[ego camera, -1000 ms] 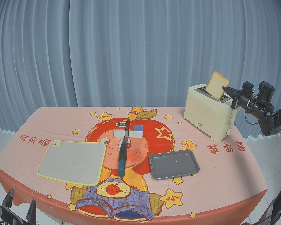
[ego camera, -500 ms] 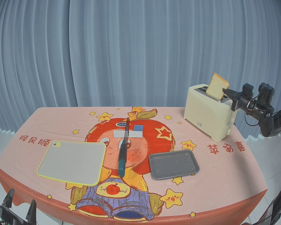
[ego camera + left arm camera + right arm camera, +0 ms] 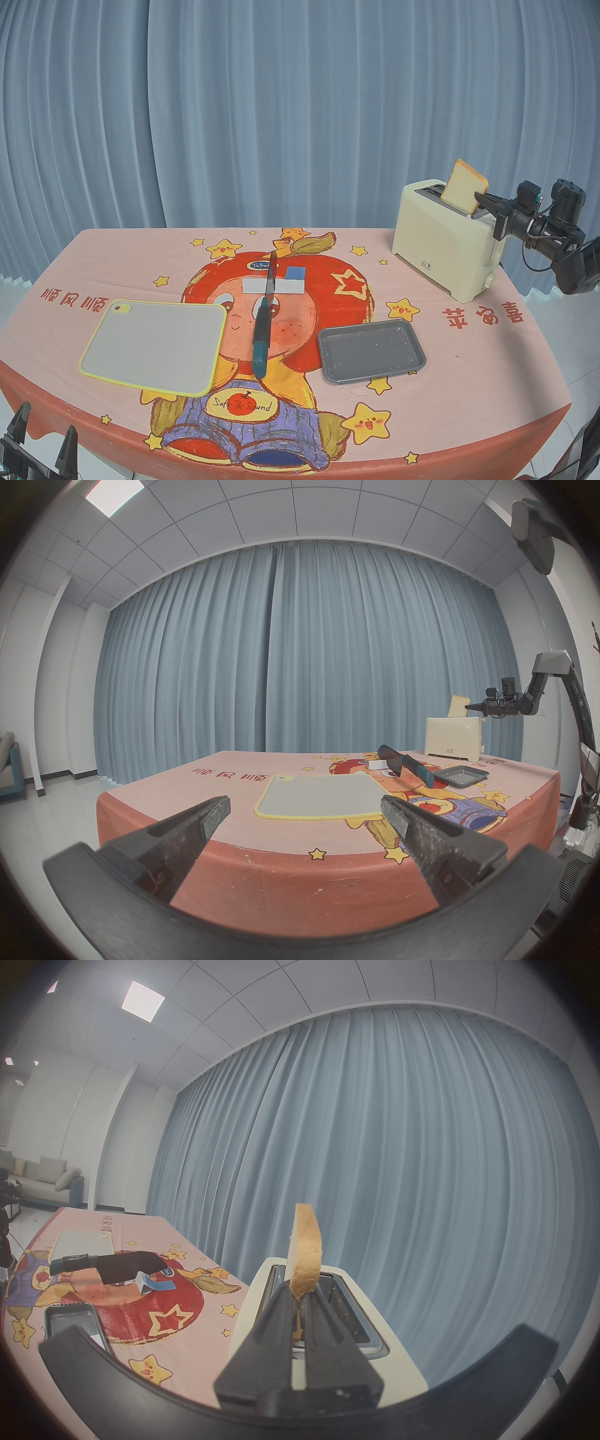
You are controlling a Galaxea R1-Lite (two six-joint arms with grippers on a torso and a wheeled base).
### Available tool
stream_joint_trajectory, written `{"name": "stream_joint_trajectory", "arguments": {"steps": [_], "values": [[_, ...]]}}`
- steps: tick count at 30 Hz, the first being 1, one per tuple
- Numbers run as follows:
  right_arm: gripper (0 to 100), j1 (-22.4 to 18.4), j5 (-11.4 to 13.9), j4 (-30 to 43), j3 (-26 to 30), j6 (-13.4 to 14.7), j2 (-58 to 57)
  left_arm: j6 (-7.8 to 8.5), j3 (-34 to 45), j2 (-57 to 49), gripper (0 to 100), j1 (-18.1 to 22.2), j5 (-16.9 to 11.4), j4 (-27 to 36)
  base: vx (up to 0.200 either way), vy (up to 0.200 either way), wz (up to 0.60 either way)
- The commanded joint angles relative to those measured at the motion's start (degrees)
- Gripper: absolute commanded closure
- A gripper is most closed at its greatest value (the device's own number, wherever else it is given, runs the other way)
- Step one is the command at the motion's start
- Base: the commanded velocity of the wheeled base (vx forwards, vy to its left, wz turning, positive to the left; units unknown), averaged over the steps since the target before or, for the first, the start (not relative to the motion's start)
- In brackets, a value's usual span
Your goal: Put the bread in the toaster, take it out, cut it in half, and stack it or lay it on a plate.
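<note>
Right gripper (image 3: 480,197), clamping the bread (image 3: 464,184), has lowered it deeper into the toaster (image 3: 437,240)

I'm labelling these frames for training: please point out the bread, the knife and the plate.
bread (image 3: 464,186), head view, middle of the slice's face.
knife (image 3: 263,322), head view, on its handle.
plate (image 3: 371,350), head view, bare floor of the tray.

Head cam: high, looking down on whole table (image 3: 475,375). Left wrist: low, off near edge, facing across. Right wrist: close at toaster (image 3: 250,1316). All 3 share toaster.
</note>
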Motion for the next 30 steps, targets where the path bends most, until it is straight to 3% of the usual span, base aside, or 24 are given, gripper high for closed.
{"name": "stream_joint_trajectory", "arguments": {"steps": [1, 6, 7, 18, 30], "values": [[100, 0.0, 0.0, -0.1, 0.5, -0.1, -0.2, -0.02, 1.0, -0.9, 0, 0.0, 0.0, 0.0, 0.0, 0.0, 0.0], [100, -0.1, 0.0, -0.1, 1.4, -0.3, -0.4, -0.02, 1.0, -0.9, 0, 0.0, 0.0, 0.0, 0.0, 0.0, 0.0], [0, -0.1, 0.0, -0.1, 1.3, -0.3, -0.4, -0.02, 1.0, -0.9, 0, 0.0, 0.0, 0.0, 0.0, 0.0, 0.0], [0, -0.3, 0.0, -0.1, 1.5, -0.2, -1.2, -0.02, 1.0, -0.9, 0, 0.0, 0.0, 0.0, 0.0, 0.0, 0.0], [0, -0.2, 0.1, -0.2, 7.0, 1.3, -7.5, -0.02, 1.0, -0.9, 0, 0.0, 0.0, 0.0, 0.0, 0.0, 0.0]]}}
